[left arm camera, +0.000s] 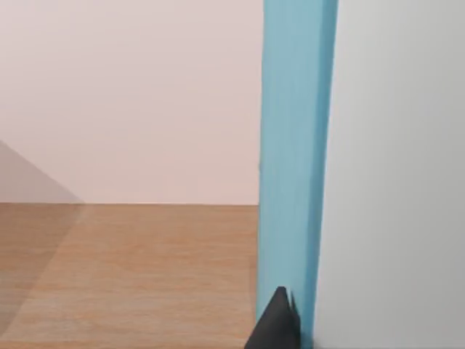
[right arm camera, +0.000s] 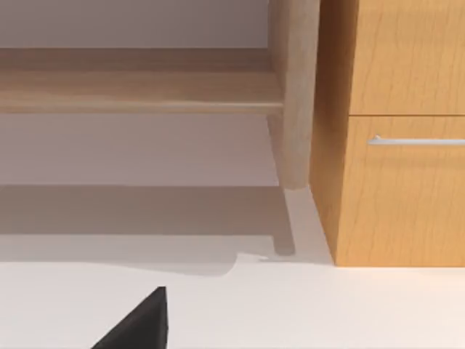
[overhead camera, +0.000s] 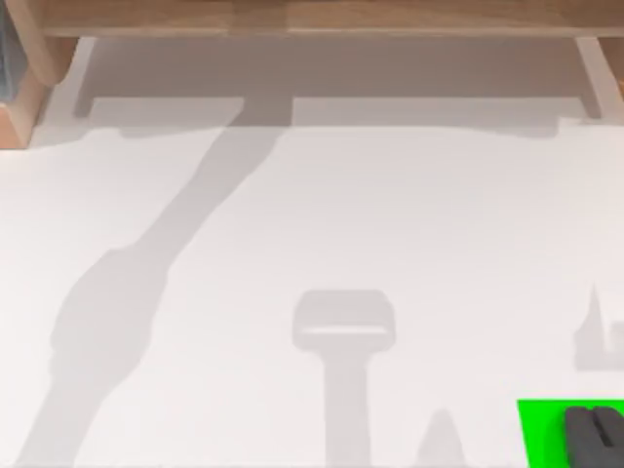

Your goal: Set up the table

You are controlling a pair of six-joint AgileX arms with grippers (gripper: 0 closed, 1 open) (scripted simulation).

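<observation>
The table (overhead camera: 312, 244) is a broad white surface with a light wooden rim (overhead camera: 322, 15) along its far side, crossed by grey arm shadows. A computer mouse (overhead camera: 595, 434) is a dark shape at the near right corner, on a bright green mouse pad. A black tip of my right gripper shows in the right wrist view, low over the white top. A black tip of my left gripper (left arm camera: 276, 323) shows in the left wrist view, against the blue edge of an upright book-like thing with a wooden board (left arm camera: 123, 269) beyond.
A wooden cabinet (right arm camera: 399, 145) with a drawer handle (right arm camera: 414, 140) stands at the table's far edge beside a round wooden leg (right arm camera: 294, 87) and a low shelf (right arm camera: 131, 83). A wooden block (overhead camera: 19, 97) sits at the far left corner.
</observation>
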